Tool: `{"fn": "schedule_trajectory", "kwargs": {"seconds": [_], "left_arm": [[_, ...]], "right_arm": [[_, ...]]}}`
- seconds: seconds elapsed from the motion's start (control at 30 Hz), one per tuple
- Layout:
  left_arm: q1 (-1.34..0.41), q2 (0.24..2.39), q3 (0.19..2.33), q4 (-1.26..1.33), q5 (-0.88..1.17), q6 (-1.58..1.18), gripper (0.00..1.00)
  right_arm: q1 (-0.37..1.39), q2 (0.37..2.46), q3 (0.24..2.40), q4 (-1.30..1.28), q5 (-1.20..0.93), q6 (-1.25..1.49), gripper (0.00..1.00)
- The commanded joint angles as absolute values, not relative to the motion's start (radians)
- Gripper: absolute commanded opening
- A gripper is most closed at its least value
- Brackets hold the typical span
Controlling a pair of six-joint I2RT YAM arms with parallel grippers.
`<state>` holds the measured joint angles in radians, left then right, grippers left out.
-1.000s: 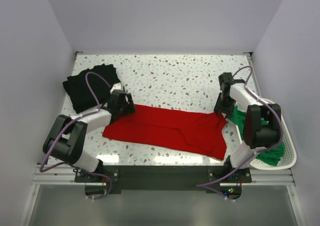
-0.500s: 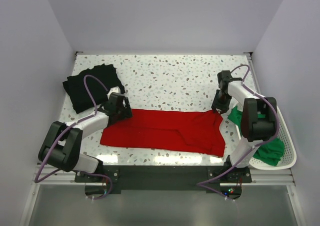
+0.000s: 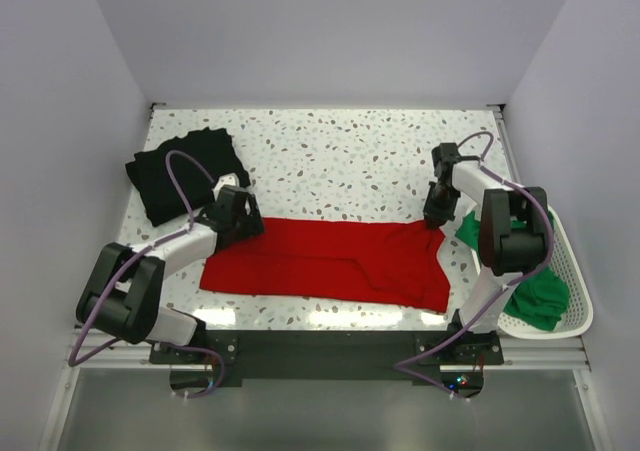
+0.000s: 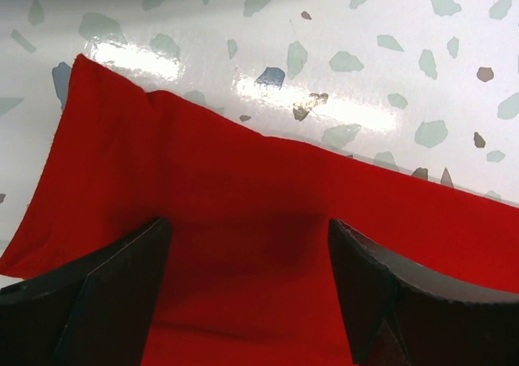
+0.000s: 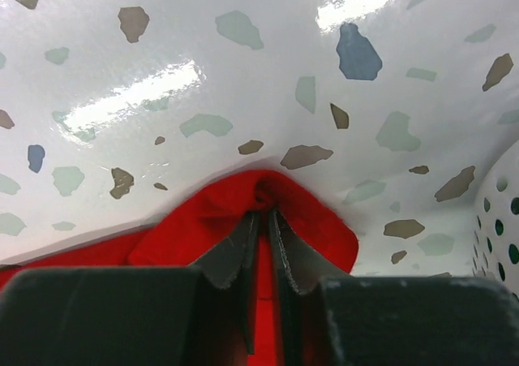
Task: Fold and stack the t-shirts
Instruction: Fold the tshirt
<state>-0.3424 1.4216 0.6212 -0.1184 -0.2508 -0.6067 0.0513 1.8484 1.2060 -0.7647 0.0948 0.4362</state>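
Note:
The red t-shirt (image 3: 330, 261) lies spread in a wide strip across the front of the table. My left gripper (image 3: 248, 221) is open, its jaws set wide apart over the shirt's upper left corner (image 4: 243, 179), with cloth lying between the fingers (image 4: 122, 277). My right gripper (image 3: 433, 221) is shut on a bunched fold at the shirt's upper right corner (image 5: 316, 220), low on the table. The black t-shirt (image 3: 180, 171) lies folded at the back left. The green t-shirt (image 3: 540, 296) lies crumpled in the basket, with part of it spilling over the rim.
The white perforated basket (image 3: 580, 311) stands at the right front edge, and its wall shows in the right wrist view (image 5: 503, 212). The speckled tabletop (image 3: 340, 161) stretches behind the red shirt. White walls enclose the table on three sides.
The red shirt has been drawn out flatter and straighter. My right gripper has moved back a little with its corner. My left gripper has shifted slightly toward the front left.

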Motion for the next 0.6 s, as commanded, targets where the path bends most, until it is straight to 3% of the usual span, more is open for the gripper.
{"fn": "schedule_trajectory", "kwargs": {"seconds": [0.0, 0.17, 0.57], "left_arm": [[-0.334, 1.411, 0.589, -0.201, -0.296, -0.658, 0.84], [-0.334, 1.393, 0.586, -0.250, -0.321, -0.701, 0.86], [-0.336, 1.319, 0.603, -0.245, -0.265, -0.695, 0.86]], "right_arm": [[0.048, 1.876, 1.224, -0.793, 0.171, 0.443, 0.09], [0.046, 1.867, 1.227, -0.850, 0.258, 0.475, 0.01], [0.046, 1.908, 1.295, -0.854, 0.209, 0.482, 0.01]]}}
